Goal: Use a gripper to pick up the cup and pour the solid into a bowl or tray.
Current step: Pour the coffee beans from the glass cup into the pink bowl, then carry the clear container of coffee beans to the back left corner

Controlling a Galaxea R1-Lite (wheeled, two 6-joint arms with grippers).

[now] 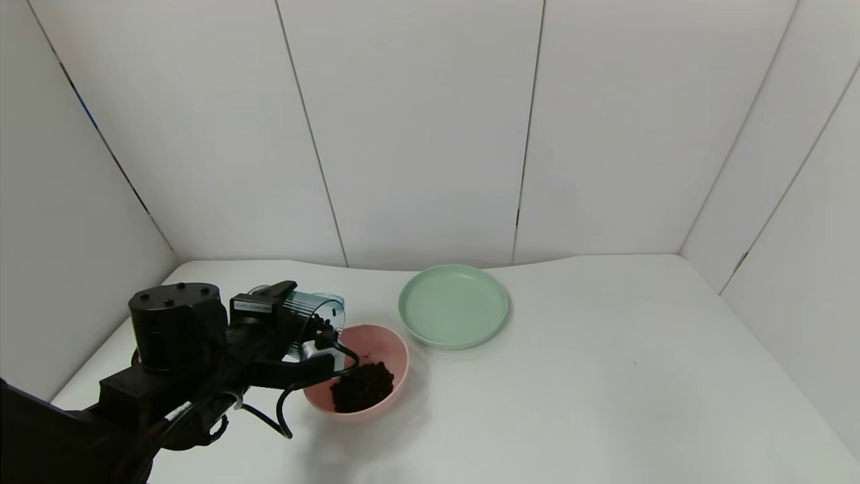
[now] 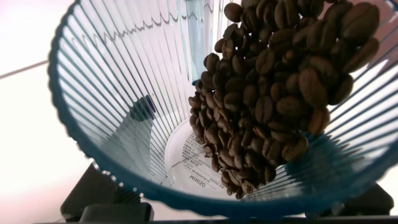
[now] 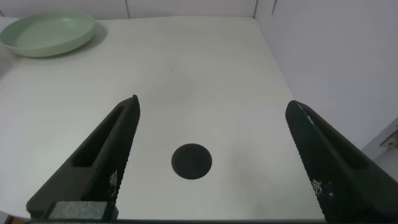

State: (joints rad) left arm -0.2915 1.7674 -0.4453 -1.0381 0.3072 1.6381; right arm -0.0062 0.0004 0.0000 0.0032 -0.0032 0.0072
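My left gripper (image 1: pixel 302 329) is shut on the ribbed blue-grey cup (image 1: pixel 316 310) and holds it tipped on its side over the left rim of the pink bowl (image 1: pixel 398 351). A heap of dark brown beans (image 1: pixel 363 386) lies in the bowl. In the left wrist view I look into the cup's mouth (image 2: pixel 124 93); a mass of beans (image 2: pixel 267 93) lies along its lower wall toward the rim. My right gripper (image 3: pixel 212 104) is open and empty above bare table at the right, out of the head view.
A shallow pale green plate (image 1: pixel 453 306) stands just beyond and right of the bowl; it also shows in the right wrist view (image 3: pixel 46 34). A dark round hole (image 3: pixel 191 161) is in the table under the right gripper. White walls enclose the table.
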